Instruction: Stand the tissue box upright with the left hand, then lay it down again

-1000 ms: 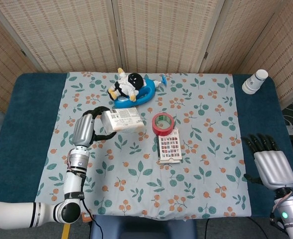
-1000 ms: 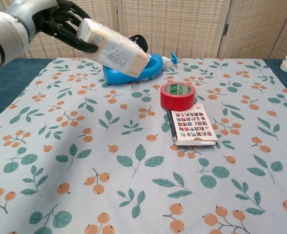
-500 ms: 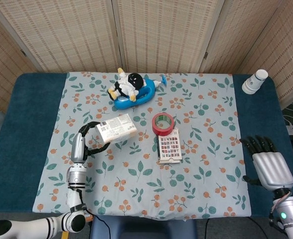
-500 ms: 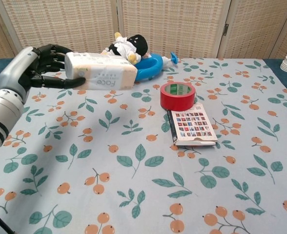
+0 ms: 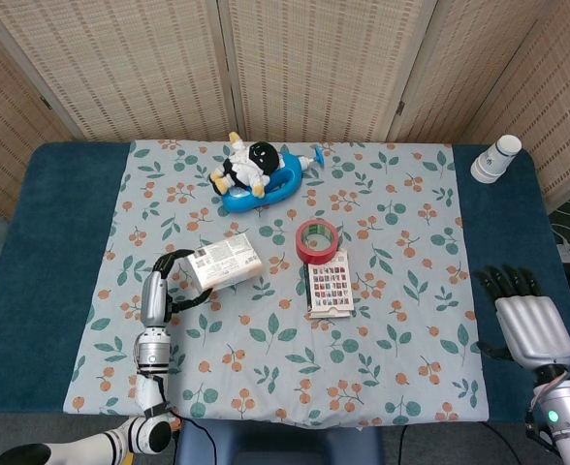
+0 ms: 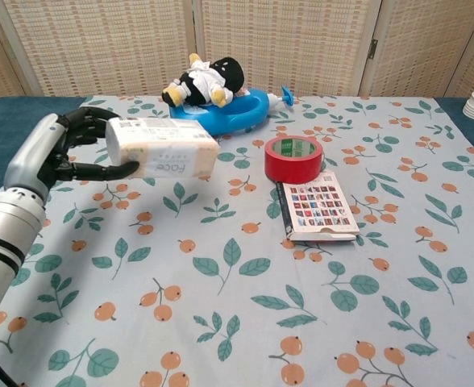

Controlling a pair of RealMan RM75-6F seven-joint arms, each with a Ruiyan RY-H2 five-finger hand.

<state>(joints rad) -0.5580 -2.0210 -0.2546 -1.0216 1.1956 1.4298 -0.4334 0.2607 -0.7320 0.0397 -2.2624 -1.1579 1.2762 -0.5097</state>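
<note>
left hand (image 6: 64, 149): gripping one end of the tissue box, fingers wrapping around its far side, thumb pressing its near side
tissue box (image 6: 163, 148): just one, lying lengthwise in that grip, hovering slightly off the floral tablecloth (image 6: 221, 322), left of the tape
toy (image 6: 209, 85): one plush doll resting on one blue bottle, sitting at the back
tape (image 6: 293, 158): one red roll, touching the booklet's far corner
booklet (image 6: 318, 207): one, lying flat
cups (image 5: 496, 158): one white stack, sitting far right
right hand (image 5: 525, 322): holding nothing, fingers spreading apart
</note>
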